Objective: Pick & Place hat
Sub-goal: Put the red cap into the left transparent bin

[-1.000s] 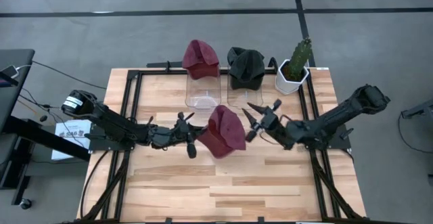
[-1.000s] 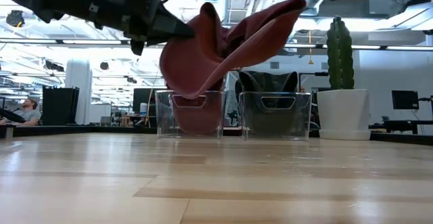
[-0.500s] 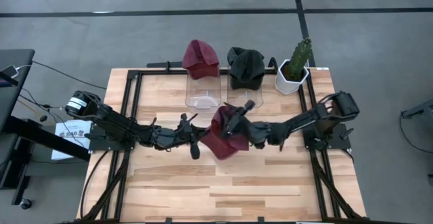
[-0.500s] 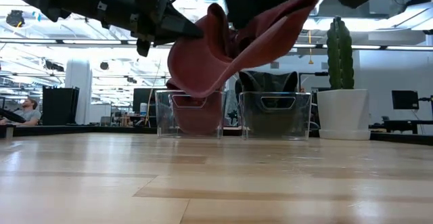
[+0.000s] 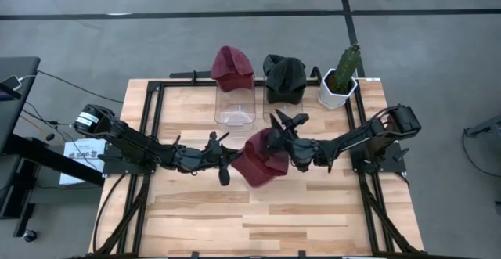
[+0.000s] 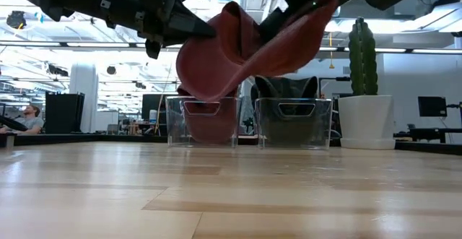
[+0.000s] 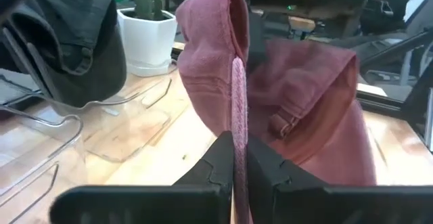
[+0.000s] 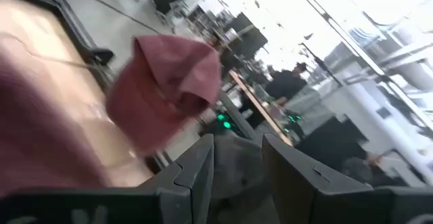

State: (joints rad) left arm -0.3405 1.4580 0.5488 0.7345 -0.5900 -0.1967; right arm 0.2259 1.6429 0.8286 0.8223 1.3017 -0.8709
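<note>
A maroon hat (image 5: 255, 165) hangs in the air over the table's middle, and in the low view the hat (image 6: 238, 62) is well clear of the wood. My left gripper (image 5: 226, 160) comes from the table's left and is shut on the hat's left edge. My right gripper (image 5: 287, 120) reaches in from the right over the hat's right side; its fingers are open and point toward the far edge. A second maroon hat (image 5: 232, 65) and a black hat (image 5: 283, 77) sit on clear stands at the far edge. My left gripper (image 7: 238, 146) pinches the hat's rim edge (image 7: 237, 99) between its two fingers, coming level from the table's left. The hat is lifted clear of the table and spreads away beyond the fingers. My right gripper is over the hat's right side; whether it touches the hat, I cannot tell.
The clear stands (image 5: 235, 106) are just beyond the held hat. A cactus in a white pot (image 5: 340, 83) is at the far right corner. Black rails (image 5: 153, 118) run along the table's left and right sides. Bare wood (image 5: 258, 220) lies toward the near edge.
My right gripper has moved from the hat's right side toward the table's left, over the hat, and its open fingers have then swung round to point at the far edge. The hat has stayed lifted in my left gripper, shifting only a little.
</note>
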